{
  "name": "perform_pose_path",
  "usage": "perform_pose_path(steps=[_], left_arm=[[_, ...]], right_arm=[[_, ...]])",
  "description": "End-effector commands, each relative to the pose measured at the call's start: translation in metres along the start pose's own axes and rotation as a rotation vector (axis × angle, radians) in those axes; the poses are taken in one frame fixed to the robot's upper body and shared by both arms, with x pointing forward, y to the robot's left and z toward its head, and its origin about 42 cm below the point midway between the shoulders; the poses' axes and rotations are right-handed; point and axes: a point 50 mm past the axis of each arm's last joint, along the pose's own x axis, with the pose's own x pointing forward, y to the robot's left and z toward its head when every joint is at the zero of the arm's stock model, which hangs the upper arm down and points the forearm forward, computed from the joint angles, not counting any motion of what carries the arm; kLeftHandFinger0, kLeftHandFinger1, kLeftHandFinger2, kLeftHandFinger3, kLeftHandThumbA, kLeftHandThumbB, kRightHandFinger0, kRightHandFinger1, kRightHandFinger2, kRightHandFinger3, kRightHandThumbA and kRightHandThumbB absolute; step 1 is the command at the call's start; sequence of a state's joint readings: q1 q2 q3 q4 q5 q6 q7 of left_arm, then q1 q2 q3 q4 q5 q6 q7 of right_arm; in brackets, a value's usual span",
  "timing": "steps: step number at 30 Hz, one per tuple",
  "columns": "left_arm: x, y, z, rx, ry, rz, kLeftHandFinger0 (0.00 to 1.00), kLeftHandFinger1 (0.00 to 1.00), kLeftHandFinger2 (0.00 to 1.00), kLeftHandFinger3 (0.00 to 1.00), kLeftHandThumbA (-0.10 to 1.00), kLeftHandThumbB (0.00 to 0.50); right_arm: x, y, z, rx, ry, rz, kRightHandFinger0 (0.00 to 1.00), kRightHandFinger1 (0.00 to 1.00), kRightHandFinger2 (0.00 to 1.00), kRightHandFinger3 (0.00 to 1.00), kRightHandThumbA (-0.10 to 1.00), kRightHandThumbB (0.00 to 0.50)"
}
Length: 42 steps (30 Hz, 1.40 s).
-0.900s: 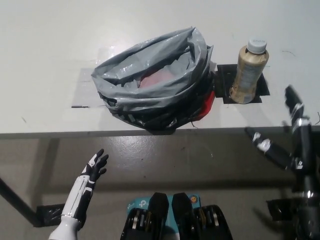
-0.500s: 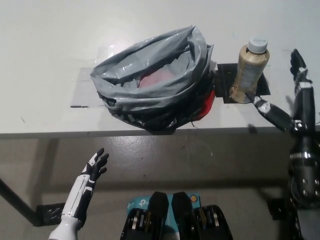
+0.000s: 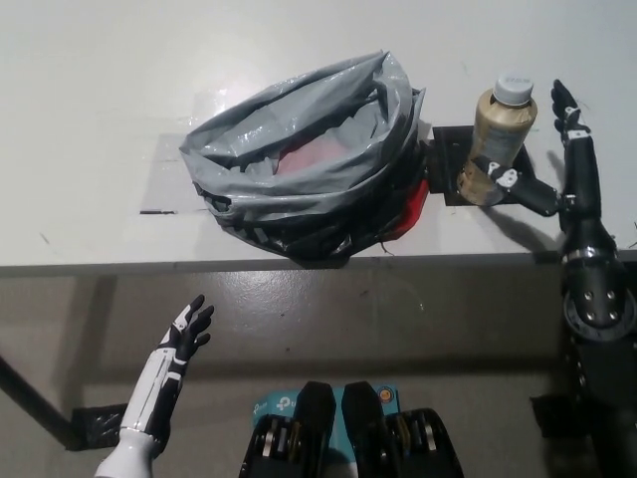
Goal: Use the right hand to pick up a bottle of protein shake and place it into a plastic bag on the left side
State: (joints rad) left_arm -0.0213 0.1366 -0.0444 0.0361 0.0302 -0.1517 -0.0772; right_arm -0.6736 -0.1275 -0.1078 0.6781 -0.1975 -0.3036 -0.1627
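We see the bottle [image 3: 495,142] upright on the counter [image 3: 90,110] at 3 o'clock of the bag [image 3: 299,159]. Our right hand [image 3: 553,164] is spread wide beside the bottle, holding nothing. Our left hand [image 3: 177,351] rests at 7 o'clock, fingers apart.

I have one view only, from the camera on my head, looking steeply down over the near edge of the white table [image 3: 90,119] to the grey floor [image 3: 328,319] below. The table fills the frame from nine through twelve to three o'clock, the floor lies toward six. The view is near enough that the grey plastic bag [image 3: 299,149] spans much of the centre. No second view shares this scene.
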Motion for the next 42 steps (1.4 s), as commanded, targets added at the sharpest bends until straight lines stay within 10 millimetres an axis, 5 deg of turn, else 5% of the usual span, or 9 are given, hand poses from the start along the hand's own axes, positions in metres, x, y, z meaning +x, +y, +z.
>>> perform_pose_path(steps=[1, 10, 15, 16, 17, 19, 23, 35, 42], left_arm=[[0.001, 0.004, 0.012, -0.016, -0.062, 0.002, 1.00, 1.00, 1.00, 1.00, 1.00, 0.095], [0.001, 0.004, 0.011, -0.020, -0.059, 0.004, 1.00, 1.00, 1.00, 1.00, 1.00, 0.081], [0.003, 0.004, 0.011, -0.017, -0.053, 0.000, 1.00, 1.00, 1.00, 1.00, 1.00, 0.104], [0.003, 0.003, 0.011, -0.014, -0.054, 0.000, 1.00, 1.00, 1.00, 1.00, 1.00, 0.096], [0.002, 0.004, 0.013, -0.011, -0.058, 0.000, 1.00, 1.00, 1.00, 1.00, 1.00, 0.090], [0.003, 0.005, 0.014, -0.011, -0.063, 0.000, 1.00, 1.00, 1.00, 1.00, 1.00, 0.095], [0.004, 0.005, 0.015, -0.009, -0.059, -0.002, 1.00, 1.00, 1.00, 1.00, 1.00, 0.077], [0.006, 0.007, 0.014, -0.009, -0.062, -0.009, 1.00, 1.00, 1.00, 1.00, 1.00, 0.046], [0.006, 0.009, 0.014, -0.019, -0.064, 0.006, 1.00, 1.00, 1.00, 1.00, 1.00, 0.032]], right_arm=[[0.040, -0.006, 0.028, 0.026, -0.061, -0.031, 1.00, 1.00, 1.00, 1.00, 1.00, 0.392], [0.069, 0.002, 0.035, 0.033, 0.025, 0.041, 1.00, 1.00, 1.00, 1.00, 1.00, 0.457], [0.080, 0.007, 0.036, 0.018, 0.047, 0.070, 1.00, 1.00, 1.00, 1.00, 0.75, 0.486], [0.081, 0.008, 0.036, -0.005, 0.068, 0.064, 0.79, 0.82, 0.94, 1.00, 0.65, 0.479], [0.082, 0.013, 0.034, -0.095, 0.093, 0.043, 0.13, 0.08, 0.09, 0.18, 0.23, 0.286], [0.081, 0.015, 0.032, -0.140, 0.088, 0.030, 0.01, 0.00, 0.12, 0.10, -0.03, 0.259], [0.073, 0.017, 0.022, -0.138, 0.122, 0.046, 0.00, 0.14, 0.46, 0.38, -0.07, 0.205], [0.059, 0.004, 0.002, -0.176, 0.129, 0.002, 0.01, 0.32, 0.65, 0.64, -0.02, 0.153], [0.090, 0.003, 0.064, -0.250, -0.126, -0.027, 0.00, 0.34, 0.74, 0.80, -0.10, 0.093]])
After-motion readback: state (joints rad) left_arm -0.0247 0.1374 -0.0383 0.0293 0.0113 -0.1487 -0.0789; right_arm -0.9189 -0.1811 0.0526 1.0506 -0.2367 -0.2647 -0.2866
